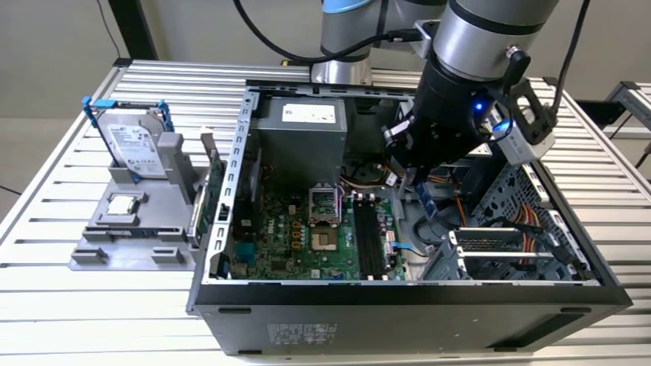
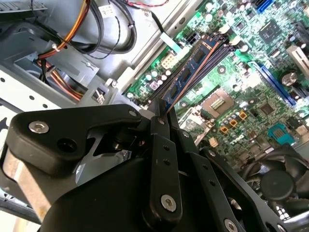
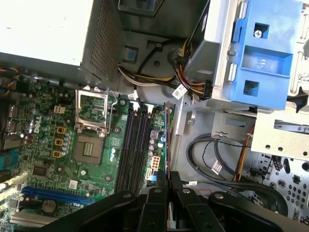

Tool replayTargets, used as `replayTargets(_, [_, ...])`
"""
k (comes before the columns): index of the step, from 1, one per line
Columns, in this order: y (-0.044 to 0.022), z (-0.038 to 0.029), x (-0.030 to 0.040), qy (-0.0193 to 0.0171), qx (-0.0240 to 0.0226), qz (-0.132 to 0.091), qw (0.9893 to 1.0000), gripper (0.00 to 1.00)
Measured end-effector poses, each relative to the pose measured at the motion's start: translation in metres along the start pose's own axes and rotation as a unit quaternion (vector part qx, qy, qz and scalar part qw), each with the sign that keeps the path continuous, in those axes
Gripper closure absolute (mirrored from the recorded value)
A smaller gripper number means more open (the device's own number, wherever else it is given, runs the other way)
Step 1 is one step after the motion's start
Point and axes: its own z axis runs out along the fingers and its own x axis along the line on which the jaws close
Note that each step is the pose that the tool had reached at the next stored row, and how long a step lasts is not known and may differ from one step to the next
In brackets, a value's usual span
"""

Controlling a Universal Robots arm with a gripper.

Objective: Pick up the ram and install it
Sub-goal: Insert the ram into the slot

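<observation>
The fingers (image 2: 161,116) clamp the ram (image 2: 189,76) near its middle, so it hangs edge-down over the open case (image 1: 244,152), right of centre in the exterior view. In both wrist views its thin edge runs parallel to the black slots (image 3: 136,145), apparently so it can seat straight.

A workbench (image 1: 61,152) of ribbed silvery aluminium slats is filling most of the exterior view, its grooves running across from the exterior view's left to right and catching an even, soft light. Behind its far edge a plain pale grey wall (image 1: 203,30) is standing, with a dark upright post (image 1: 136,29) rising near the bench's far corner on the exterior view's left. At the exterior view's right edge a second slatted table (image 1: 636,95) is showing beyond a gap, and a strip of beige floor (image 1: 26,145) is lying past the workbench's left edge.
</observation>
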Motion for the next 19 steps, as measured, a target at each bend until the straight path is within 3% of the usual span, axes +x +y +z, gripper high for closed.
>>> replayTargets(19, [0.0009,0.0031,-0.0002,-0.0004,0.0,0.006,1.0,1.0])
